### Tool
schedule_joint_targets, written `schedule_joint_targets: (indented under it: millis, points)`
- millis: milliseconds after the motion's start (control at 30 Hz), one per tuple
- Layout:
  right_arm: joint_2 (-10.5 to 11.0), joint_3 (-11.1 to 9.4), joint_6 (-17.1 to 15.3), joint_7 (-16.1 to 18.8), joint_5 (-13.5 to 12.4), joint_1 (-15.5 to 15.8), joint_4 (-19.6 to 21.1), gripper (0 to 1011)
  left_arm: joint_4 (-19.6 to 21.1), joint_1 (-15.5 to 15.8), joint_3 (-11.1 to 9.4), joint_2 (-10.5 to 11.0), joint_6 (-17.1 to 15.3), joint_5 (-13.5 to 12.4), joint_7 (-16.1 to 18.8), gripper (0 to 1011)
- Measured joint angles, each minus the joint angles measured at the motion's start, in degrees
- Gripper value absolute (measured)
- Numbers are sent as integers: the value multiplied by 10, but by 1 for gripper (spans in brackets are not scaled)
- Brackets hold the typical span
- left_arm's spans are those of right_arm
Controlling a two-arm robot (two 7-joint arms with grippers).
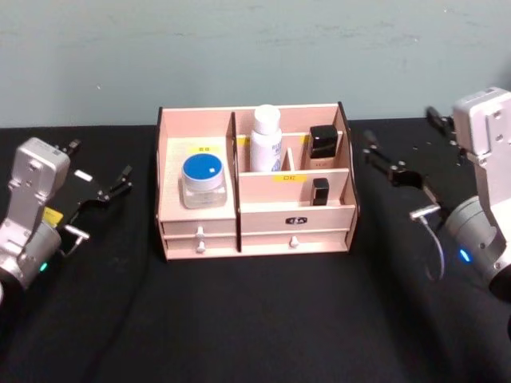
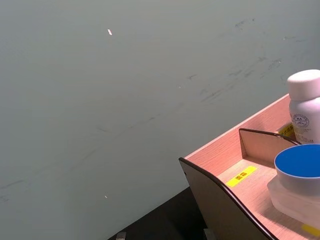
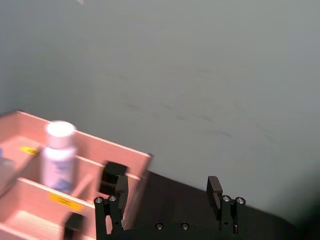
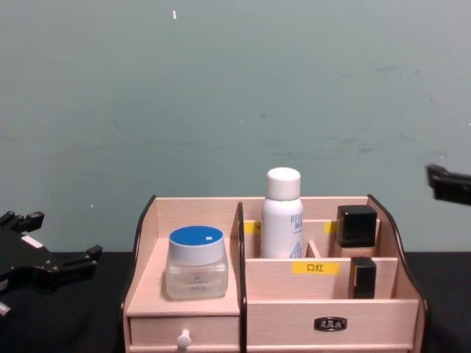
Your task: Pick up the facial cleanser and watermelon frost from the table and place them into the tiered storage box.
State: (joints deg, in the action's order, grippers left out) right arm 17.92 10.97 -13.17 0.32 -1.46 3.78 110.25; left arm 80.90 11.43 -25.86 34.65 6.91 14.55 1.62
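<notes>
On the black counter [image 1: 255, 319], we find the tiered storage box [image 1: 263, 219] already loaded: the facial cleanser [image 1: 266, 140] stands upright in a rear compartment, and the watermelon frost [image 1: 204, 182] sits on the left shelf above the white-knobbed drawer. We judge both placements complete, so the remaining risk lies in any further arm motion. A sweep of either arm toward the box could strike its dark curved side wall and shift the whole unit, or tip the tall cleanser, which rises above its compartment walls. The squat jar is less likely to topple, but it rests on an open shelf with no front wall and could slide forward if the box is jolted.

We see the left gripper [image 1: 100, 187] beside the box's left wall, clear of it, fingers spread apart and holding nothing. The right gripper [image 3: 167, 192] sits off the box's right side, fingers [image 3: 215, 189] likewise parted wide, empty and touching nothing.
</notes>
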Motion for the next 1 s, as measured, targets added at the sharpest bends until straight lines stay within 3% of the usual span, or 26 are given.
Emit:
schedule_joint_targets:
  millis: [233, 767, 1000]
  points:
    - [-22, -16, -6, -29, 24, -9, -43, 1002, 0, 0, 0, 0, 0, 0, 0, 1001]
    - [-39, -15, -3, 3, 40, -31, -121, 1002, 0, 0, 0, 0, 0, 0, 0, 1001]
    - [-39, -15, -3, 4, 40, -31, -121, 1002, 0, 0, 0, 0, 0, 0, 0, 1001]
